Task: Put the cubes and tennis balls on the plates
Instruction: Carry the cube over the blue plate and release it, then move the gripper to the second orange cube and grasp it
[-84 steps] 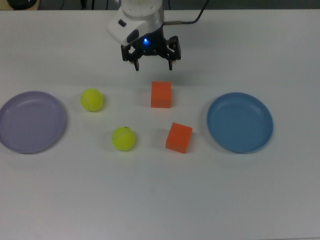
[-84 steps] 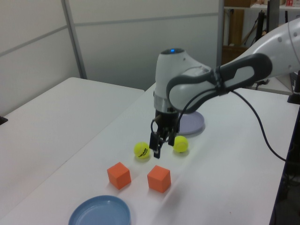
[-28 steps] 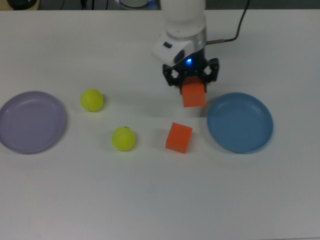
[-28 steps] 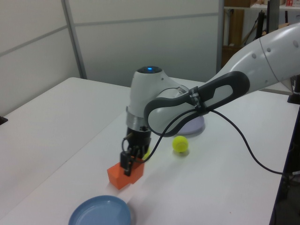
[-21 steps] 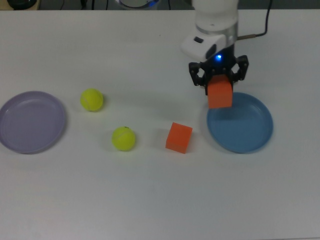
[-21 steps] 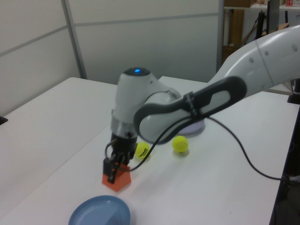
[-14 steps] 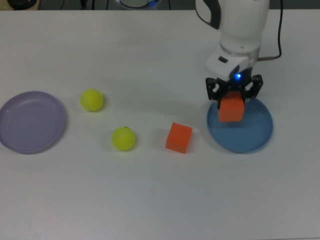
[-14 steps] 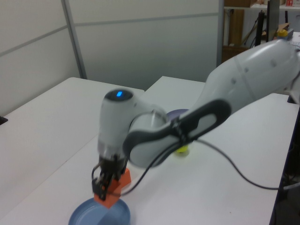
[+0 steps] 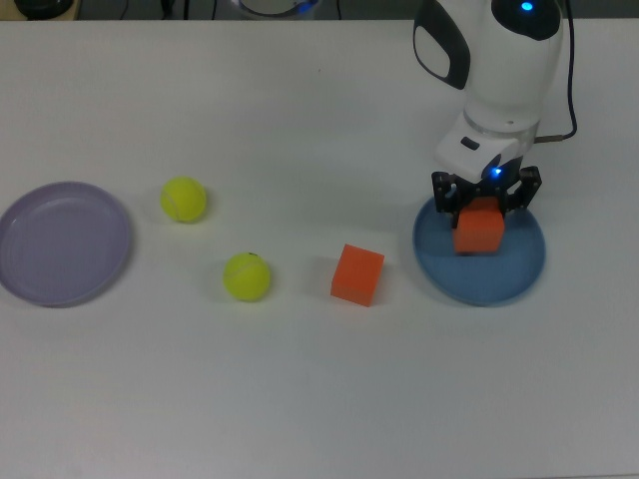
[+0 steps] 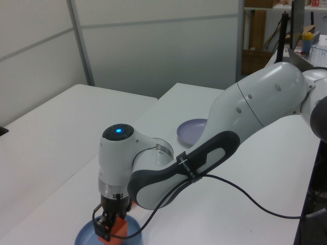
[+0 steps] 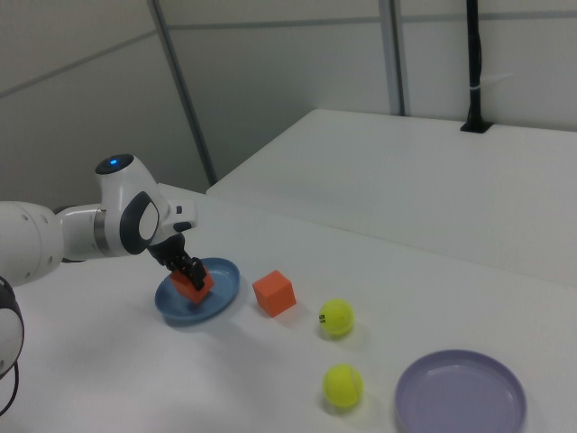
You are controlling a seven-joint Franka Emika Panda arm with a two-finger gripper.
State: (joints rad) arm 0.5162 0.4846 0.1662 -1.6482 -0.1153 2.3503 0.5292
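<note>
My gripper [image 9: 483, 213] [image 11: 190, 274] [image 10: 109, 230] is shut on an orange cube [image 9: 478, 229] [image 11: 192, 284] [image 10: 118, 230], held low over the blue plate [image 9: 504, 274] [image 11: 219, 298] [image 10: 84, 238] at the top view's right. The other orange cube [image 9: 357, 274] [image 11: 274, 293] rests on the table just left of that plate in the top view. Two tennis balls [image 9: 184, 199] [image 9: 247, 276] [image 11: 336, 317] [image 11: 343, 385] lie further left. The lavender plate [image 9: 62, 242] [image 11: 461, 394] [image 10: 191, 131] sits at the top view's far left with nothing on it.
The arm [image 10: 214, 153] stretches across the left view and hides the balls and the loose cube there. A second white table [image 11: 433, 180] stands behind in the right view. A black cable [image 10: 240, 196] trails from the arm.
The gripper took hold of the upper cube, carried it to the top view's right and has lowered it over the blue plate. The other cube and both balls have not moved.
</note>
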